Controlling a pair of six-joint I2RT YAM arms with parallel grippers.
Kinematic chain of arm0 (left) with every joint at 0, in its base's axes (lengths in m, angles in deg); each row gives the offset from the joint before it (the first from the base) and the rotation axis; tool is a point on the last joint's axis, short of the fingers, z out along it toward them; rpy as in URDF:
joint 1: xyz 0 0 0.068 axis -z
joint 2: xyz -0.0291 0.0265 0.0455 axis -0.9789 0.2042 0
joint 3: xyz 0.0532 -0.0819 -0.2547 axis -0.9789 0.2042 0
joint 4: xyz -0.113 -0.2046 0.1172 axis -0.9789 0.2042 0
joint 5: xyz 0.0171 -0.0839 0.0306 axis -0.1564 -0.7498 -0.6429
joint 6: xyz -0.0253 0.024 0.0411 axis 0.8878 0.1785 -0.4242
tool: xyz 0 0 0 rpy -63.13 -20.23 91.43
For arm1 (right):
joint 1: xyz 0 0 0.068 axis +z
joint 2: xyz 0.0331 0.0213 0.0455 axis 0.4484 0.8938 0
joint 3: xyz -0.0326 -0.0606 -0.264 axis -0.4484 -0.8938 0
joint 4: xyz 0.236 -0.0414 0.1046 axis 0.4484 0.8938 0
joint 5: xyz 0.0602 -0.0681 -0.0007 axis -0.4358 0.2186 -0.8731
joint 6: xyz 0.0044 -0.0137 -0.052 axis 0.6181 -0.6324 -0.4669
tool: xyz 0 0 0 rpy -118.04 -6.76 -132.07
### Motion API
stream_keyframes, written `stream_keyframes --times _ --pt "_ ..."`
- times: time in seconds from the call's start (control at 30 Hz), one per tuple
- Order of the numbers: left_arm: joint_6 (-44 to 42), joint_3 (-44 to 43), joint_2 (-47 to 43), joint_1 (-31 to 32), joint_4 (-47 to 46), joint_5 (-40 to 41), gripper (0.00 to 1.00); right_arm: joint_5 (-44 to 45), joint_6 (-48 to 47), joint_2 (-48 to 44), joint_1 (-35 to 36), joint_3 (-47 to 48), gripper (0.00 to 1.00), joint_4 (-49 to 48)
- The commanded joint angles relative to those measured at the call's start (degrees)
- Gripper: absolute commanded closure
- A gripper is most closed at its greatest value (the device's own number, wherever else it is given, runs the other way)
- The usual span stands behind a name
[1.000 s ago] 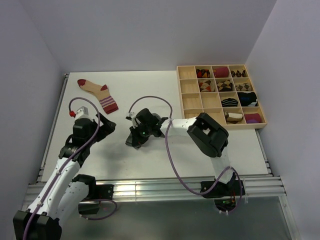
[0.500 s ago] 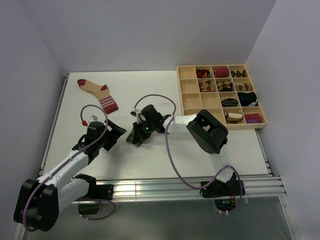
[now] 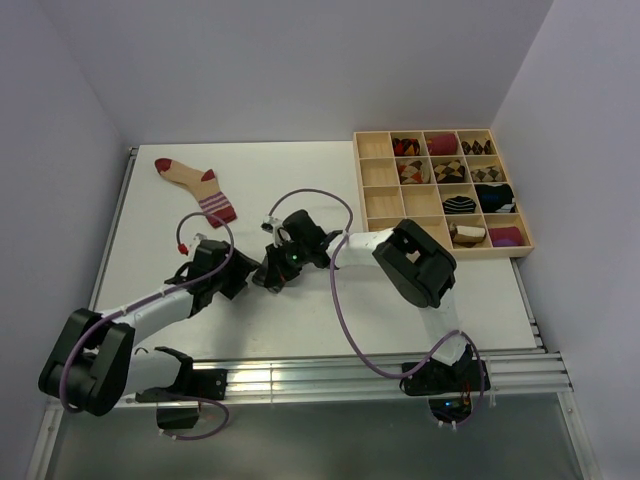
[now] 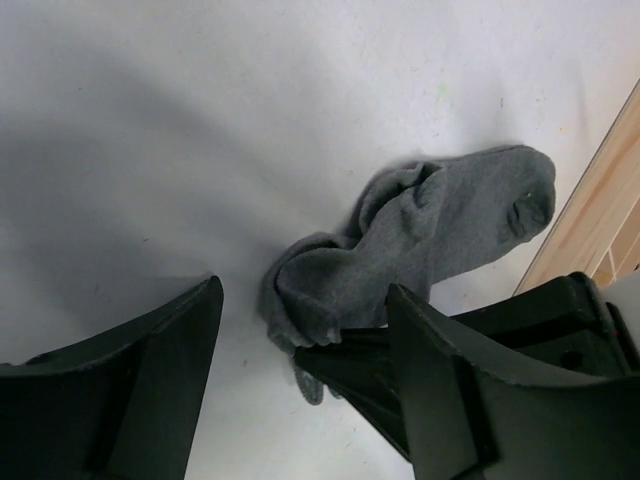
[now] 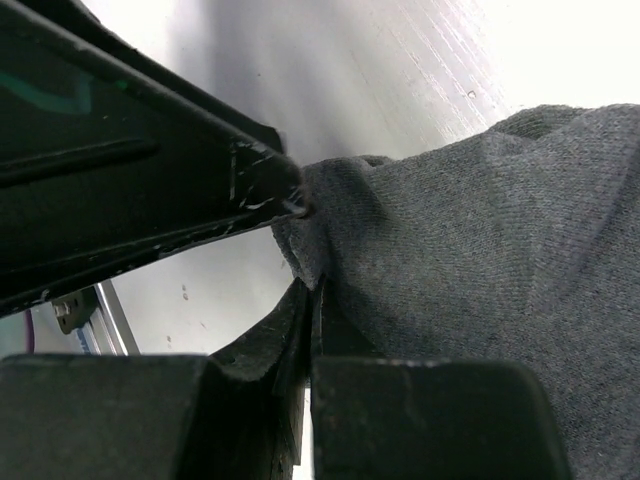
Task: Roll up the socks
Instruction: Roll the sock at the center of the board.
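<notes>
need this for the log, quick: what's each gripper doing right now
Left gripper: open, holding nothing.
Right gripper: closed, pinching the edge of the grey sock.

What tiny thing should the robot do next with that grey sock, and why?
Probably ease the open left gripper forward and close on the bunched end of the grey sock. The right gripper pinches that edge, and the sock lies crumpled ahead of the left fingers, not yet rolled.

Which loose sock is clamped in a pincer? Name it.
The plain grey sock, pinched at one end by the right pincer; the beige red-heeled sock lies flat and untouched.
</notes>
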Motion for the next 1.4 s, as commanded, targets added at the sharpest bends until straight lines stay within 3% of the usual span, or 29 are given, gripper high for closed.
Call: stream_keyframes --times 0.0,0.2,0.53,0.73,0.83,0.93,1.03,1.13,1.37 --pt "2.29 -0.82 2.29 0.68 -1.82 1.84 0.31 0.38 -0.11 0.6 0.02 -0.69 1.0 -2.94" --pt "3.0 -1.87 4.22 1.38 -0.69 1.58 0.4 0.73 -0.19 0.33 0.11 -2.1 1.0 -4.61" --pt "5.02 -3.36 5.1 4.37 3.52 3.95 0.44 1.7 -0.02 -0.55 0.02 -3.07 1.0 -6.54" --pt "4.76 -5.47 6.95 4.46 5.38 5.63 0.68 2.75 -1.25 -2.04 0.11 -5.17 0.99 -8.3" --pt "4.85 -6.53 7.74 4.46 7.49 6.07 0.81 3.45 -2.04 -3.36 0.19 -7.8 0.88 -11.1" --pt "5.2 -7.93 8.27 4.46 10.39 5.89 0.92 4.42 -2.83 -5.29 0.28 -11.14 0.71 -14.88" --pt "4.76 -9.95 9.15 4.46 13.81 5.72 0.96 5.56 -3.97 -8.53 0.72 -14.48 0.57 -18.93" --pt "4.23 -12.24 10.02 4.46 17.24 5.8 0.96 8.45 -5.98 -11.08 1.25 -17.03 0.51 -21.48" --pt "2.83 -17.33 14.24 4.46 21.9 4.05 0.94 15.92 -11.7 -12.76 4.85 -18.27 0.5 -21.48"
